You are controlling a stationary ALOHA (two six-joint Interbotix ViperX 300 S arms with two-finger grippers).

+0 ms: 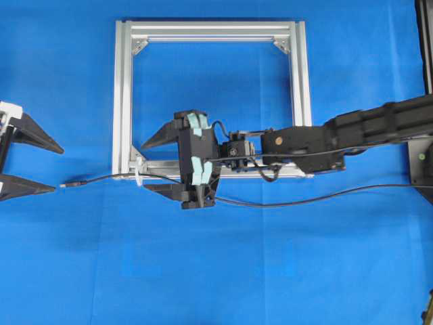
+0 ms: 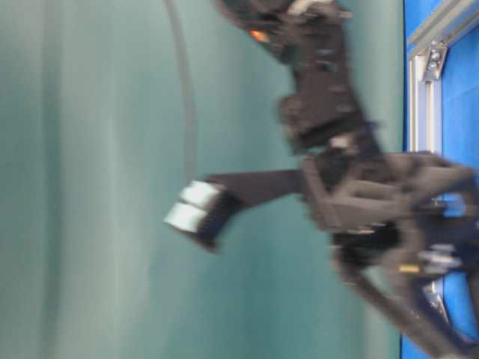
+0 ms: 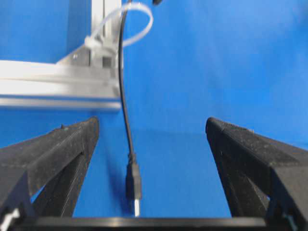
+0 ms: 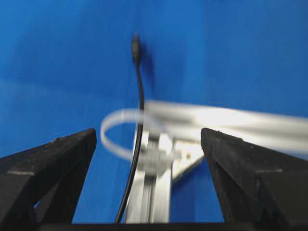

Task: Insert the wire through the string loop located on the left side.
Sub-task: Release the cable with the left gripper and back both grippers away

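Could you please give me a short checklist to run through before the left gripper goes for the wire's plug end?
1. Wire passes through the string loop: ok, both wrist views show the cable running through the ring.
2. Plug tip lies between the left gripper's fingers: ok, centred on the cloth.
3. Left gripper open: ok, fingers spread wide.
4. Right gripper has let go of the wire: ok, open, with the cable between its fingers untouched.
5. Loop attached to the frame corner: ok.
6. Height of the left gripper above the plug: cannot tell.
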